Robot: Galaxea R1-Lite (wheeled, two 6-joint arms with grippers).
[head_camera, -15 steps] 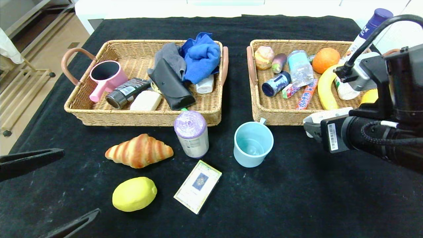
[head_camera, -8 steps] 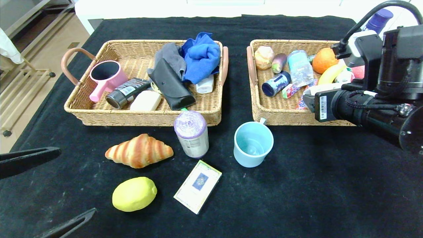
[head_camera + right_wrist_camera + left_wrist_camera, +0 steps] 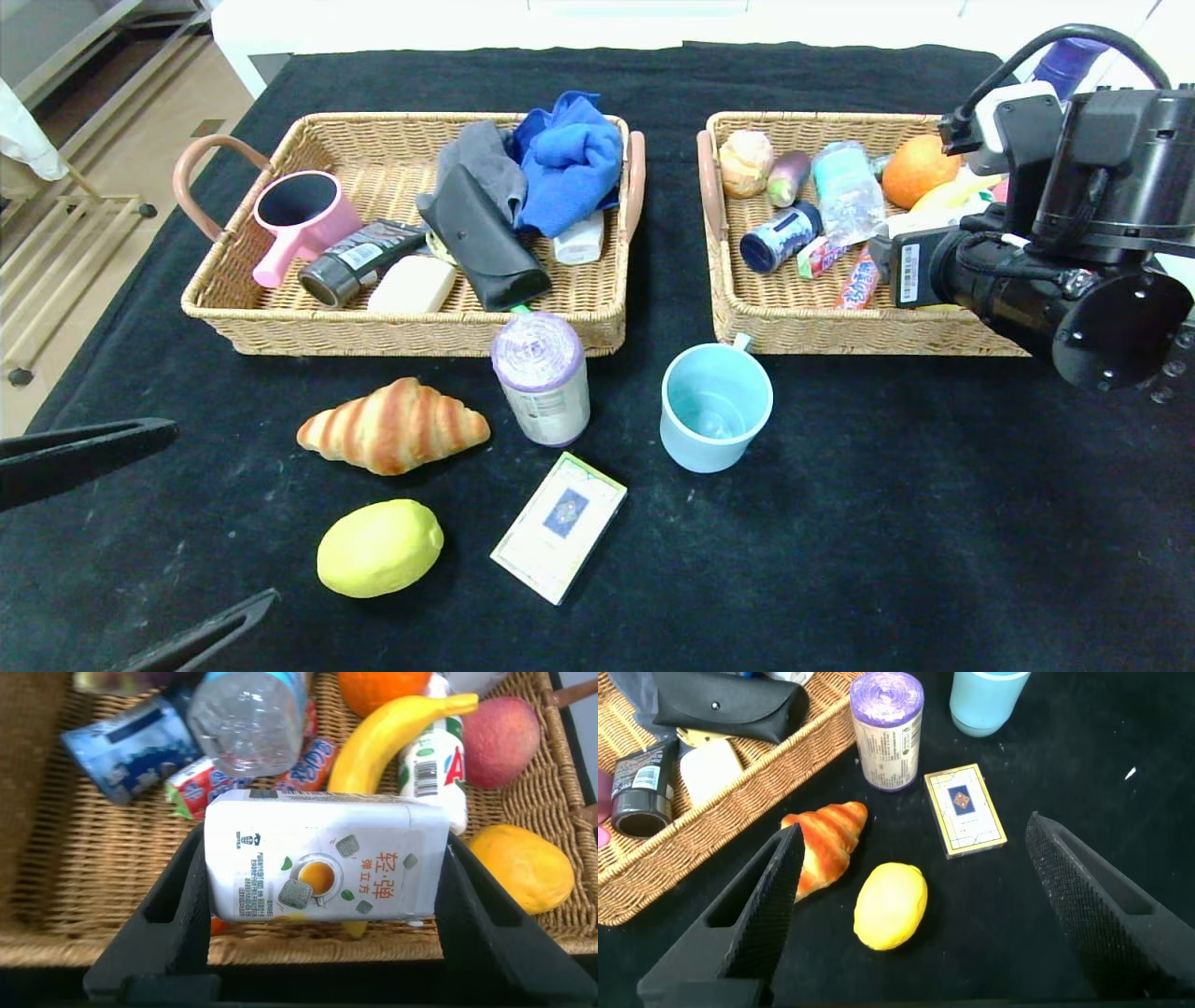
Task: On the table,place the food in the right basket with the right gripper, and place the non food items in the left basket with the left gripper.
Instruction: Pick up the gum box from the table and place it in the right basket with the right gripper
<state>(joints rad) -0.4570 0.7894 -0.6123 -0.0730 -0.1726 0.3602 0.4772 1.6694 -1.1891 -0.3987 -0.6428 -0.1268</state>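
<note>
Right gripper [image 3: 322,873] pinches a small white carton [image 3: 322,859] above the right basket [image 3: 747,322]

Its black arm reaches in level from the right, thin fingers [image 3: 177,905] pressed on the carton's two short ends, over a curved banana [image 3: 374,737] and a clear ribbed bottle [image 3: 248,719] lying on tan woven wicker. Left gripper [image 3: 910,873] hangs low at the near left with fingers spread wide, holding nothing, to the left of the lemon [image 3: 379,547]. On the lint-flecked black table [image 3: 887,523] also sit a striped croissant [image 3: 393,426], purple roll [image 3: 541,377], pale blue mug [image 3: 715,407] and flat card box [image 3: 559,525], before the left basket [image 3: 373,331]
</note>
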